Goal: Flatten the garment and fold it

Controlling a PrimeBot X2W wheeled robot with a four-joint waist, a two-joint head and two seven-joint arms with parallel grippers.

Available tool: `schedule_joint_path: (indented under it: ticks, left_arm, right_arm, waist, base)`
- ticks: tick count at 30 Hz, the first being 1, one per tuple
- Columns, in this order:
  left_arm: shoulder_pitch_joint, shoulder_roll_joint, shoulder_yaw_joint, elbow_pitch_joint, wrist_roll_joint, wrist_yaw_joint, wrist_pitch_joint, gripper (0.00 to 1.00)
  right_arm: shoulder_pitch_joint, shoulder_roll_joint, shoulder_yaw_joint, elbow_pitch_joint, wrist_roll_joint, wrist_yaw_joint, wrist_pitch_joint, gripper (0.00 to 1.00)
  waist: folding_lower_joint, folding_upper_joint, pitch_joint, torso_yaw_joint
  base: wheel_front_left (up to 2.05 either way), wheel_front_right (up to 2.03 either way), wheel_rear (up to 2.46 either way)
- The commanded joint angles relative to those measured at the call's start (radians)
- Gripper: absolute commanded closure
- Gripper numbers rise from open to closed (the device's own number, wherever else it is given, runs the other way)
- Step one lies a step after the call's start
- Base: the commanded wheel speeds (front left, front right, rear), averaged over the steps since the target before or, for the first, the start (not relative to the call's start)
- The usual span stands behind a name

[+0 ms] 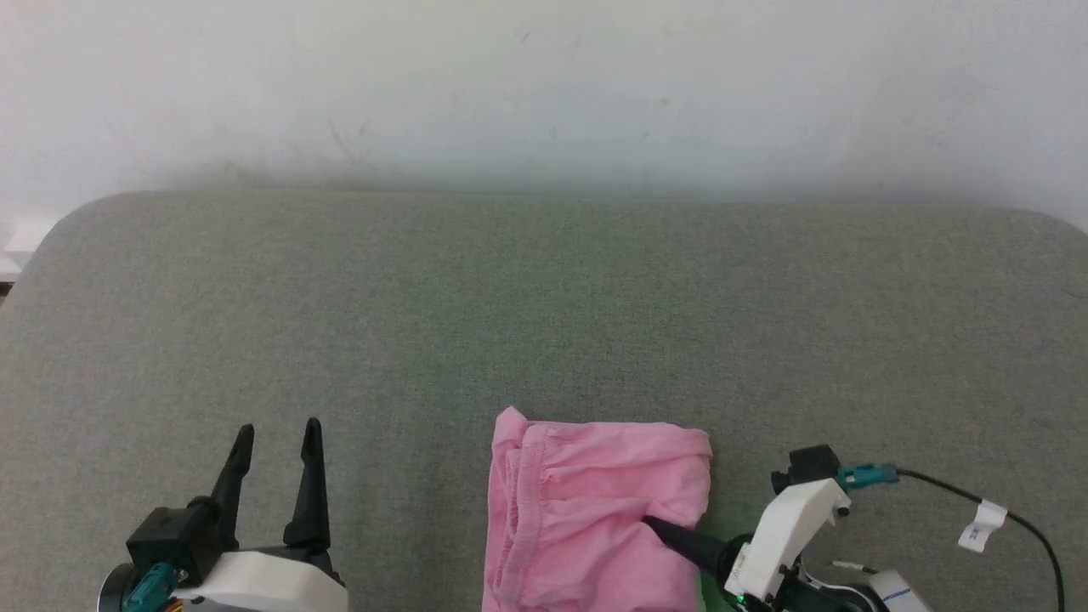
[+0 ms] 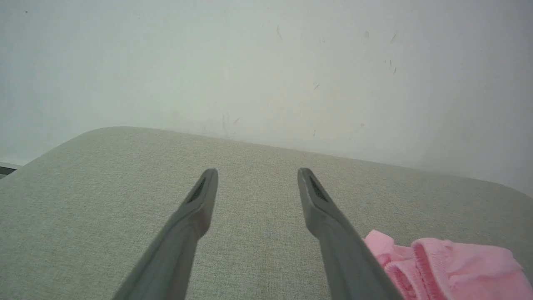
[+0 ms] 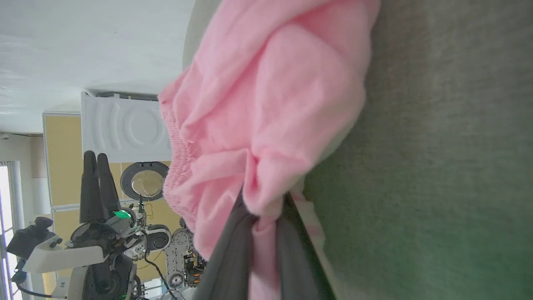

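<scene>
Garment (image 1: 586,501) bunched between right jaws, pinched tight; left jaws spread, well apart

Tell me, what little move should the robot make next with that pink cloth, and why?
Probably lift the right gripper slightly and draw it outward. It pinches a fold of the pink garment, which lies folded and wrinkled on the grey cushion; a gentle pull would shift it to the right. The left gripper stands open, apart from the cloth.
</scene>
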Motion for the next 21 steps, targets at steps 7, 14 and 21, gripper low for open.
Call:
schedule_joint_path:
  ticks: [7, 14, 21]
  left_arm:
    - [0.003, -0.012, 0.011, -0.002, 0.023, -0.015, -0.005, 0.00]
    - [0.013, -0.031, 0.015, -0.019, 0.034, -0.015, -0.005, 0.00]
    - [-0.014, -0.050, 0.024, -0.050, 0.051, -0.030, -0.005, 0.00]
  right_arm:
    - [-0.035, -0.137, 0.152, -0.124, -0.251, 0.001, -0.068, 1.00]
    - [-0.057, -0.272, 0.183, -0.193, -0.564, 0.001, -0.046, 1.00]
    - [-0.049, -0.371, 0.104, -0.277, -0.736, 0.001, 0.053, 1.00]
  waist:
    - [-0.0001, 0.0000, -0.020, -0.049]
    - [-0.0001, 0.0000, -0.004, -0.161]
    - [-0.0001, 0.0000, 0.074, -0.307]
  base:
    - [0.00, 0.00, 0.00]
    - [0.00, 0.00, 0.00]
    - [0.00, 0.00, 0.00]
